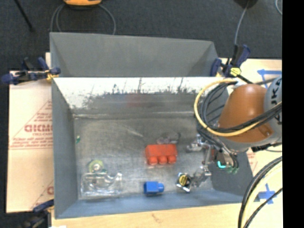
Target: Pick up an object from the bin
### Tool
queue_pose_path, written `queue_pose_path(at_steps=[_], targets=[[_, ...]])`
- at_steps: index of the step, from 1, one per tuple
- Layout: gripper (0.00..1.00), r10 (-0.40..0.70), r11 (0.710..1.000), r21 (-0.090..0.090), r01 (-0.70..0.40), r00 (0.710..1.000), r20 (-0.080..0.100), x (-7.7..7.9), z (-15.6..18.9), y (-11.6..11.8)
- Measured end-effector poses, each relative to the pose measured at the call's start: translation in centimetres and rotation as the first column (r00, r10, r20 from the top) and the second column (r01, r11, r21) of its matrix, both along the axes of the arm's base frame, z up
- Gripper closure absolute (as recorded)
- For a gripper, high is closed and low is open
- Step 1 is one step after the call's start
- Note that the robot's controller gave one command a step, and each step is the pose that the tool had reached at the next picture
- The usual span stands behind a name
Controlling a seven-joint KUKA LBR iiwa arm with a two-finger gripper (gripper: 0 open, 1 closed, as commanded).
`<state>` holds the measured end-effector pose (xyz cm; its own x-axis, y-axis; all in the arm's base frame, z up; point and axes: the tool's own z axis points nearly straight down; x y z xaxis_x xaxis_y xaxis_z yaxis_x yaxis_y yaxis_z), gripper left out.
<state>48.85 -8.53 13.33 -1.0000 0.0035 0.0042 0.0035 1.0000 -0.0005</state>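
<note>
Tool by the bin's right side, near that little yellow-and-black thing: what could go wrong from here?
1. The small yellow-and-black thing sits right by the tool and looks tiny, so it might get nudged away instead of gripped.
2. The tool hangs close to the bin's right wall, so it could scrape there.
3. The blue block lies nearby and might get bumped.

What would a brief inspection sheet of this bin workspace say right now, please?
Surface: grey metal bin, floor scuffed.
Job's things: orange three-stud block mid-bin; blue block by the near wall; small yellow-black item beside the gripper.
Clutter: clear plastic piece, lower-left corner.
Grippers: gripper low at the bin's right side.
Cables: yellow and black cables loop round the orange wrist cover.
Surroundings: dark floor.
</note>
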Motion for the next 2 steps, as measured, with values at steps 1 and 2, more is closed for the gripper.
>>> queue_pose_path(at_steps=[1,2], targets=[[0.00,0.162,0.987,-0.007,-0.161,0.986,0.027,-0.78,-5.84,2.04],[1.00,0.165,0.986,-0.006,-0.165,0.986,0.025,-0.84,-5.77,2.06]])
